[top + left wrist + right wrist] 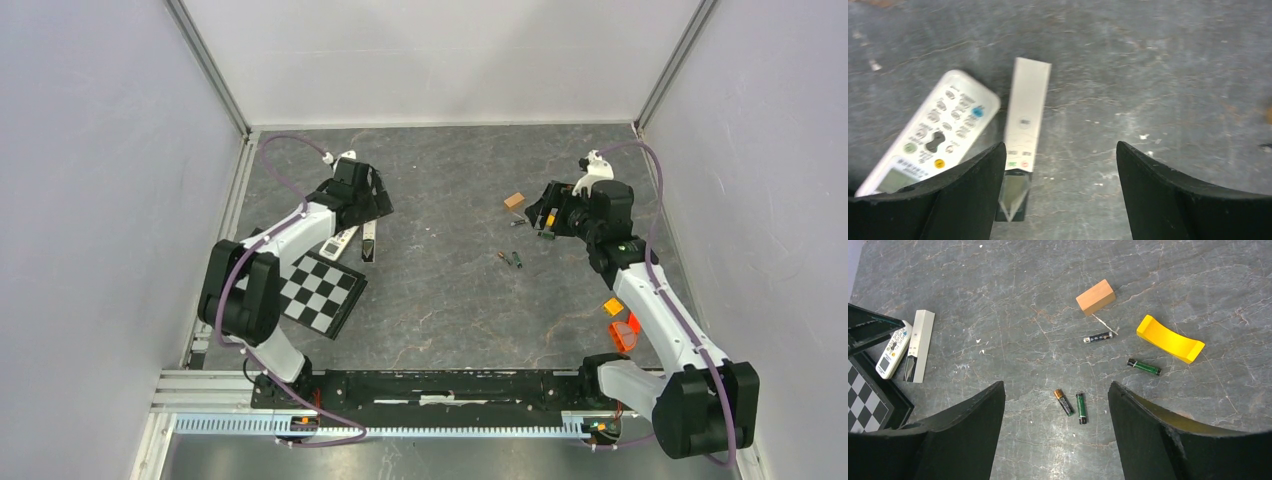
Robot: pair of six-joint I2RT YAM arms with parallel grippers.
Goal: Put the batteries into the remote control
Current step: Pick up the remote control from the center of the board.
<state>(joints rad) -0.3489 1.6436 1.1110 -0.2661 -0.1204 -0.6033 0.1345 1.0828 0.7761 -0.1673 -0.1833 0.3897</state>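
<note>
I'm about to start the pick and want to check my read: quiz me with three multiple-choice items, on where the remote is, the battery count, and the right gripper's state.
1. The remote lies:
A. beside the white bar
B. on top of it
C. far from it
2. How many batteries lie loose?
A. two
B. four
C. six
3. The right gripper is:
A. shut on a battery
B. shut on the remote
C. open, empty

Answers:
1 A: the left wrist view shows them side by side.
2 B: the right wrist view shows four.
3 C: its jaws stand wide apart, nothing held.
</note>
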